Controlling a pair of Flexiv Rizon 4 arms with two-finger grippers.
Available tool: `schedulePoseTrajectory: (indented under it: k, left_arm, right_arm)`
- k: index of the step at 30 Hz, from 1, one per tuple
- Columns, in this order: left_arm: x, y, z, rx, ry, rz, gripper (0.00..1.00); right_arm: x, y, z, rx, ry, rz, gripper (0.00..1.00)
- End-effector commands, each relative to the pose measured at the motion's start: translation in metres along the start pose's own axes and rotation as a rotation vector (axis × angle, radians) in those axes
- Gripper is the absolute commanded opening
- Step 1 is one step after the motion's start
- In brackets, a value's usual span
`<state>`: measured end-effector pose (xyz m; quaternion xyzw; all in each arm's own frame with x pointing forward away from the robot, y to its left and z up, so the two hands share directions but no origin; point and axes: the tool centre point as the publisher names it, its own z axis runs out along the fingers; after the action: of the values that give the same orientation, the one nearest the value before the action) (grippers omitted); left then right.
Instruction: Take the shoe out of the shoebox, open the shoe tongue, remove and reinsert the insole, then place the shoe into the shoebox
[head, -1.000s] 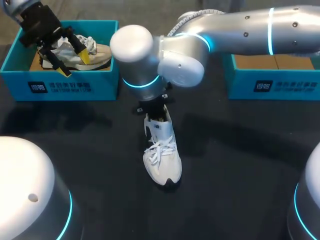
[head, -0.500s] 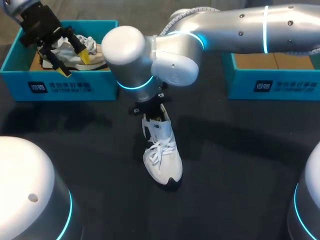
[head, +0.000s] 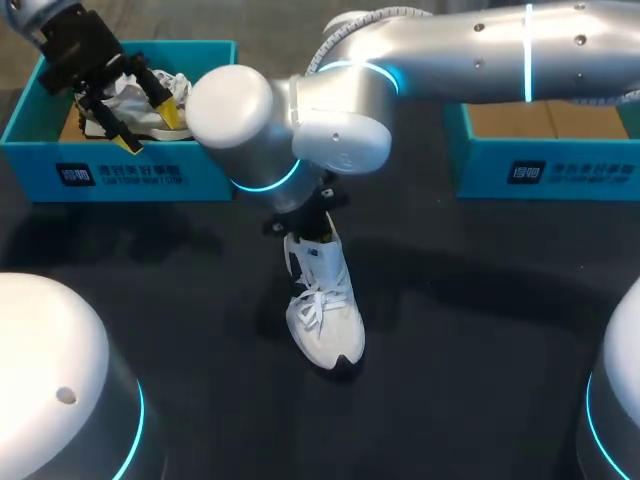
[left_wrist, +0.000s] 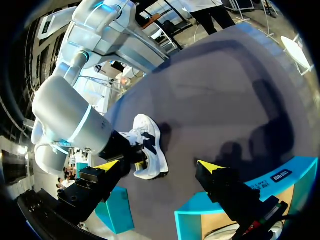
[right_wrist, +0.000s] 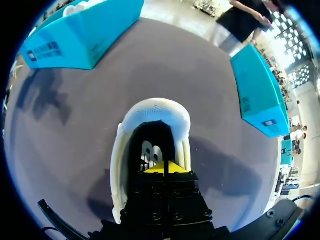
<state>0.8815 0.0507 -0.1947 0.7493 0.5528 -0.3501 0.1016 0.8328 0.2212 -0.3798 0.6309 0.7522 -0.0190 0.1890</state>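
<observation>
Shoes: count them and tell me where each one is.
2. A white shoe on the table, under the right arm; a beige shoe in the left box. The arm hides part of the right box, so another may be there.

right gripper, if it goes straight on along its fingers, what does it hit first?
The white sneaker. The right gripper points straight into its opening, so first contact is probably the insole inside. How far the tips are from it is hard to judge.
</observation>
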Motion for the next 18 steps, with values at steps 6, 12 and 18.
schedulePoseTrajectory:
  k: [6,12,18]
  left_arm:
    - [0.000,-0.001,0.000,-0.001,0.002,0.000,1.00]
    - [0.000,-0.001,0.000,-0.001,0.002,0.000,1.00]
    - [0.000,-0.001,0.000,-0.001,0.002,0.000,1.00]
  right_arm:
    - [0.011,0.006,0.020,0.030,-0.022,-0.012,0.00]
    - [0.011,0.006,0.025,0.042,0.007,-0.007,0.00]
    - [0.009,0.004,0.029,0.057,0.162,0.018,0.00]
